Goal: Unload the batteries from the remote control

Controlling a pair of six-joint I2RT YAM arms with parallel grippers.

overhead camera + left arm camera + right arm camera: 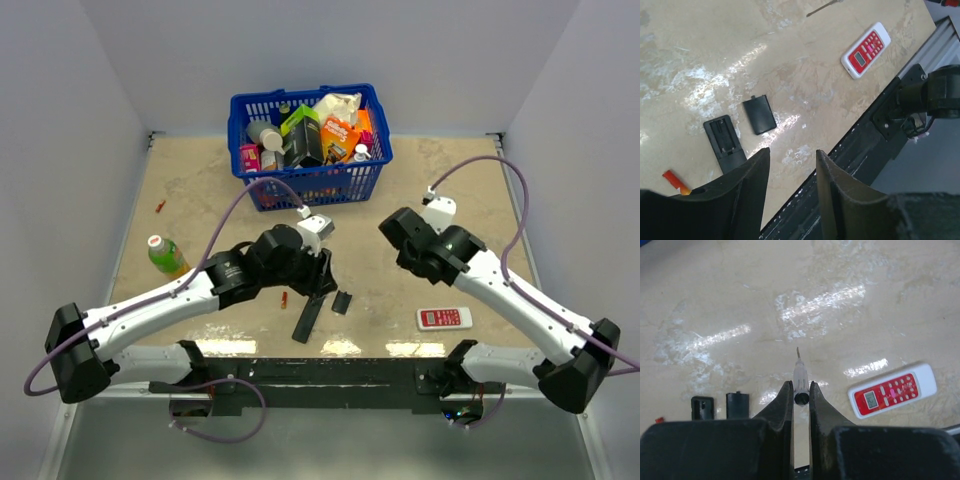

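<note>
The right fingers [785, 410] are clamped together on a thin, translucent pick [800, 382], whose needle tip points away from the wrist over the bare counter [850, 315]. The left fingers [750, 190] stand apart with nothing between them, hanging over the counter near its front edge.

Just beside the left fingers lies the black remote [724, 142], its open battery compartment facing up. In the top view its long axis runs on a slant, from near-left to far-right, and the far end passes under the left wrist. To its right, apart from it, a small flat black cover plate [760, 115] lies on the counter.

One red battery [284, 298] lies flat on the counter just left of the black remote, not touching it. In the left wrist view its long axis runs diagonally and its yellowish end is partly hidden by a finger. A second battery [160, 207] lies well apart near the left edge, also on a slant.

A white and red remote [444, 318] lies keys up on the right, its long axis across the counter. A green bottle [165, 255] sits at the left and a full blue basket [300, 185] at the back.
</note>
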